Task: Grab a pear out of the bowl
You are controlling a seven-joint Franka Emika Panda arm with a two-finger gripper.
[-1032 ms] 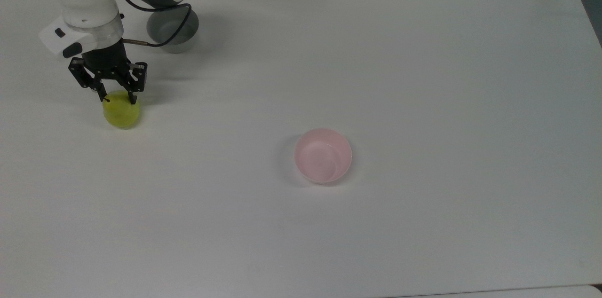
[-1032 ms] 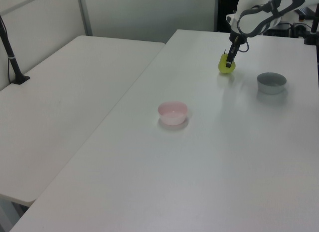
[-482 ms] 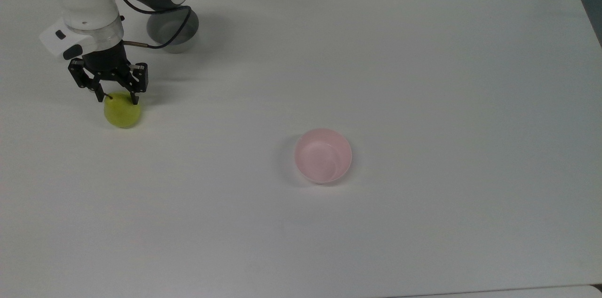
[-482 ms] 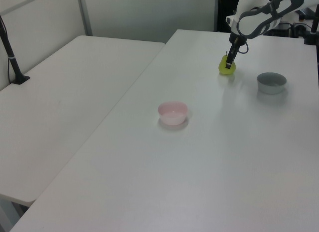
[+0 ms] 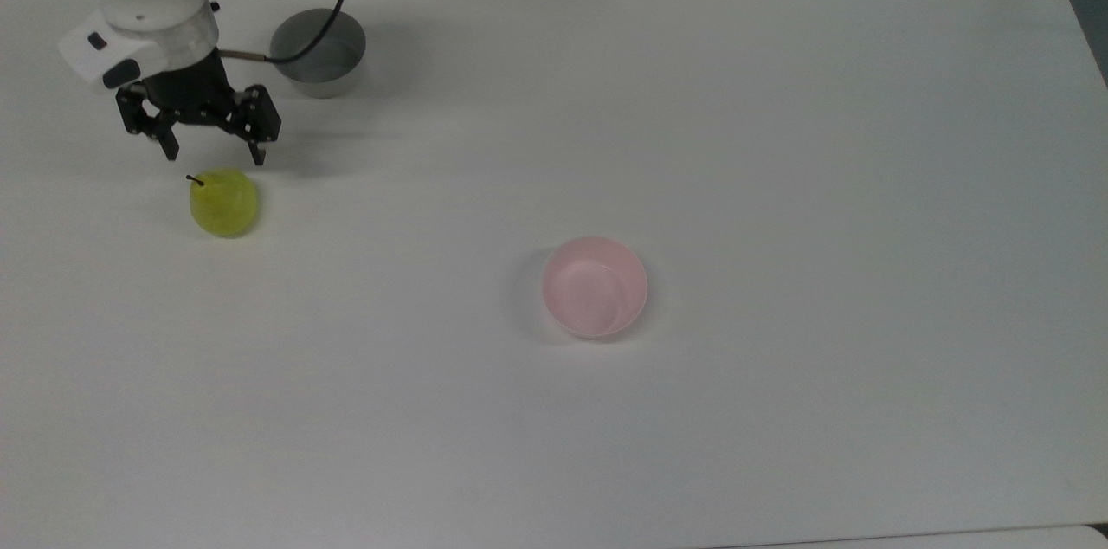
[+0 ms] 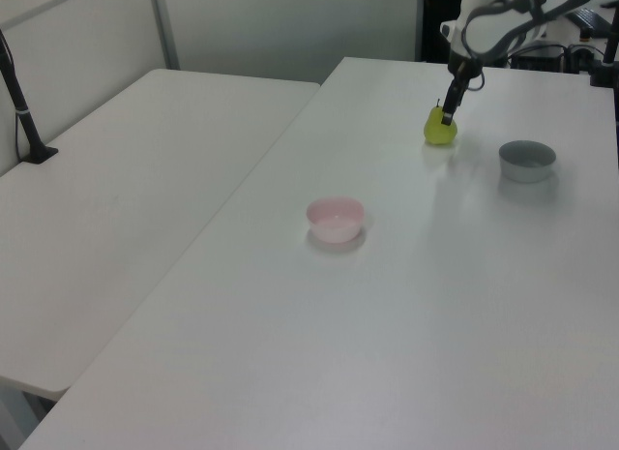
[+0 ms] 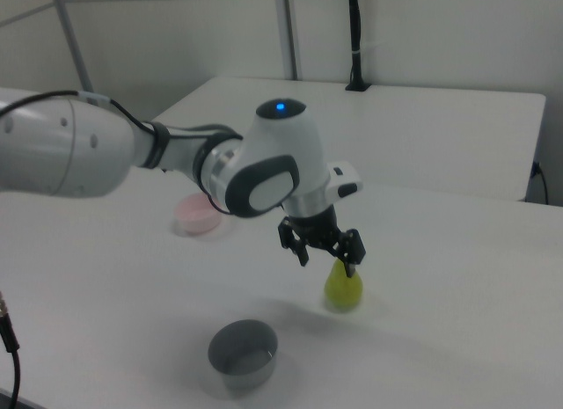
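Since the earlier frames the gripper (image 5: pixel 212 156) had risen off the pear (image 5: pixel 224 203) and drawn back toward the arm's base, its fingers spread apart and empty, where a second before they had straddled the fruit's top. In the top view the pear stood alone on the white table (image 5: pixel 779 142), just below the open fingertips, stem pointing up and to the top view's left; the pink bowl (image 5: pixel 595 287) lay well apart toward the top view's right, empty, and the grey bowl (image 5: pixel 318 52) sat near the arm. In the left view the gripper (image 6: pixel 448 106) hung just above the pear (image 6: pixel 440 128), with the pink bowl (image 6: pixel 335 219) far nearer the camera and the grey bowl (image 6: pixel 527 161) off to the left view's right. In the right view the gripper (image 7: pixel 327 256) hovered above and to the left of the pear (image 7: pixel 343 286), which stood upright, long axis vertical, clear of the fingers. The pear was out of the bowl already, so the pick looked done; any regrasp would call for a shift across and a descent onto the fruit.
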